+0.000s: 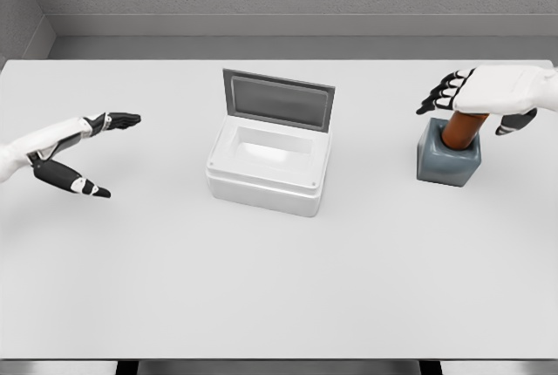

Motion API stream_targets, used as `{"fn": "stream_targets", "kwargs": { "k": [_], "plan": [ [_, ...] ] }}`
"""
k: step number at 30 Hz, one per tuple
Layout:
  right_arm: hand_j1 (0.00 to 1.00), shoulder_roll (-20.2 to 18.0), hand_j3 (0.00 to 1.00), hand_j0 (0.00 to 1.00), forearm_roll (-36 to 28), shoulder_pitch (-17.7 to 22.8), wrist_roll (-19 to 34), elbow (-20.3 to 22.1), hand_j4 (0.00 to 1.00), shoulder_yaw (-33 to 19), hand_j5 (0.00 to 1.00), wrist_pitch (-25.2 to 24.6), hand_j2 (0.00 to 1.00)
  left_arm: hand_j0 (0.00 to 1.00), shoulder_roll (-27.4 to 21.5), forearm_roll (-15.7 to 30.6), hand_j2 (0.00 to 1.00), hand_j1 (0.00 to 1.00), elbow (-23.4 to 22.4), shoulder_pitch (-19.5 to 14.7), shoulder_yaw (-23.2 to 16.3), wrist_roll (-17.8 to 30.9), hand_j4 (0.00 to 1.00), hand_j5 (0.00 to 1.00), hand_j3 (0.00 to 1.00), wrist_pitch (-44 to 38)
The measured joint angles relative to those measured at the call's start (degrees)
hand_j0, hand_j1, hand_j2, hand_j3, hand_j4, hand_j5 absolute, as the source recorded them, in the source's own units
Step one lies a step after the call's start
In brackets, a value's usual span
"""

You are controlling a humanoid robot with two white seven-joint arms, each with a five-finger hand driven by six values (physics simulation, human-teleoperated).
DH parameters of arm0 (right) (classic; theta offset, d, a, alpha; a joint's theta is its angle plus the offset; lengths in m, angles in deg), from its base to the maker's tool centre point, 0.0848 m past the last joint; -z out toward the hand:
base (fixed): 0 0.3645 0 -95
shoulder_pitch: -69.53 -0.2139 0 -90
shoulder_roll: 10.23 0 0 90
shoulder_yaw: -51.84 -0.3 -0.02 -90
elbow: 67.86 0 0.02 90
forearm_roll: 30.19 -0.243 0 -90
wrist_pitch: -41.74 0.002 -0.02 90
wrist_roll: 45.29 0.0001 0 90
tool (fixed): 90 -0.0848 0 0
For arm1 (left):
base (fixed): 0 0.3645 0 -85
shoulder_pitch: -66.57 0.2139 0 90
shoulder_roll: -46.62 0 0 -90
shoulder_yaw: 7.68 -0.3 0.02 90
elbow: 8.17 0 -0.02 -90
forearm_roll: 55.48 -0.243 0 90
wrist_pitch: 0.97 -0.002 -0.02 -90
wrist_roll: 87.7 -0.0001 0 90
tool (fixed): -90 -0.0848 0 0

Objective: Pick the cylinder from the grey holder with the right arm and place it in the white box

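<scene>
A brown cylinder (459, 130) stands upright in the grey holder (447, 162) at the right of the table. My right hand (475, 100) hovers just above the cylinder's top, palm down, fingers spread and holding nothing. The white box (268, 163) sits in the middle with its grey lid (279, 99) tipped up at the back; its inside shows nothing in it. My left hand (91, 153) rests open over the table's left side.
The white table (279, 288) runs wide in front of the box. A grey wall and floor edge lie behind the table's far edge.
</scene>
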Motion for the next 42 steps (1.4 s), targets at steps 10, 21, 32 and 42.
{"fn": "stream_targets", "kwargs": {
  "k": [10, 21, 32, 42],
  "plan": [
    [1.0, 0.04, 1.0, 1.0, 0.13, 0.35, 0.0, -0.66, 1.0, 0.21, 1.0, 0.0, 1.0, 1.0, -0.05, -0.12, 1.0, 1.0, -0.04, 0.0, -0.05, 0.0, 1.0, 1.0, 1.0, 0.24],
    [0.38, 0.67, 0.38, 0.38, 0.95, 0.27, -0.07, -0.71, 0.38, 1.09, 0.38, -0.04, 0.38, 1.0, -0.05, -0.13, 1.0, 1.0, -0.04, 0.0, -0.08, 0.0, 1.0, 1.0, 1.0, 0.25],
    [0.11, 0.4, 0.11, 0.11, 0.5, -0.53, -0.02, -0.66, 0.11, 1.28, 0.11, -0.08, 0.11, 1.0, -0.06, -0.13, 1.0, 1.0, 0.0, 0.0, -0.09, 0.0, 1.0, 1.0, 1.0, 0.25],
    [0.16, 5.3, 0.16, 0.16, 0.08, -6.94, 0.01, 3.76, 0.16, 0.12, 0.16, -0.02, 0.16, 1.0, -0.04, -0.13, 1.0, 1.0, 0.05, 0.0, -0.12, 0.0, 1.0, 1.0, 1.0, 0.27]
  ]
}}
